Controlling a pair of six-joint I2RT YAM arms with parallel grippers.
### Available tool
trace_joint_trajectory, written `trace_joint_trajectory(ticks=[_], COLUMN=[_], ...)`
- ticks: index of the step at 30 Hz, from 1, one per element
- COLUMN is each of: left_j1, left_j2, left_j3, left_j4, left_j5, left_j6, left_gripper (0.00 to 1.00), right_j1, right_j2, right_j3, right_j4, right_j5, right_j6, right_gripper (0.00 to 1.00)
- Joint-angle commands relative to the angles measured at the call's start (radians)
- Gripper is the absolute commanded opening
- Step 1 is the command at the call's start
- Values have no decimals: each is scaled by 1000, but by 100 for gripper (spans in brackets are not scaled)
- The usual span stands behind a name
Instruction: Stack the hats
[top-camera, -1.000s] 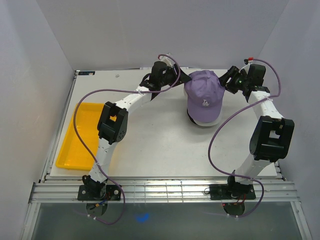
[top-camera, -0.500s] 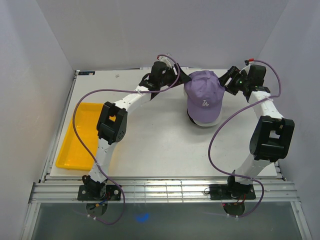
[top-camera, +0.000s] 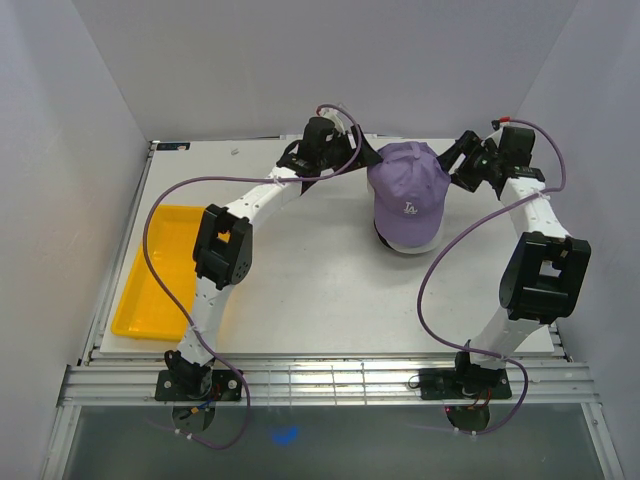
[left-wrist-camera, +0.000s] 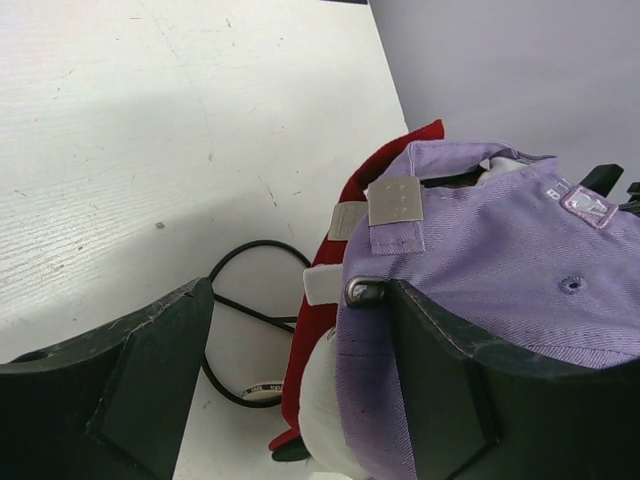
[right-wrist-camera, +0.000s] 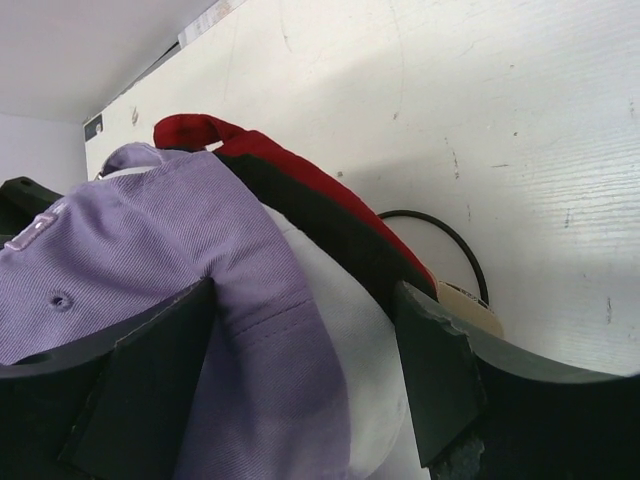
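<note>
While between both grippers (top-camera: 356, 160) (top-camera: 453, 166) — lavender cap (top-camera: 408, 182).

The hats (top-camera: 407, 195), stacked, block the rear centre of the surface (top-camera: 310, 285), with the left hand (top-camera: 347, 160) and right hand (top-camera: 455, 162) close on either side. A yellow tray (top-camera: 135, 325) occupies the left edge. The near centre offers open passage.

— Where's the top view?
— High, behind the arm bases, looking down over the whole counter (top-camera: 300, 280).
— The wrists?
— Very close. One peers rightward past the left claw (left-wrist-camera: 300, 370), the other leftward past the right claw (right-wrist-camera: 300, 360), both at the far side of the counter.
— Overlap?
— All three catch the lavender cap (top-camera: 408, 190).
</note>
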Motion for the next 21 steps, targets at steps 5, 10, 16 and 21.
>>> trace_joint_trajectory(ticks=[5,10,16,21], left_j1=[-7,-5,-5,-4], left_j2=[-57,-62,-74,-74], left_j3=[63,80,74,67], left_j4=[-97,-85,-65,-60], left_j5=[32,44,44,42], left_j6=[55,62,63,54], left_gripper=[81,82,82,82], right_j1=[-18,-29,-47,-70], right_j2=[-22,-26,-57,-92], right_j3=[72,100,102,111], right_j4=[-128,-137,-138,-138], right_j5=[18,24,63,67], right_j6=[-10,4,15,32], right_gripper=[79,81,82,82])
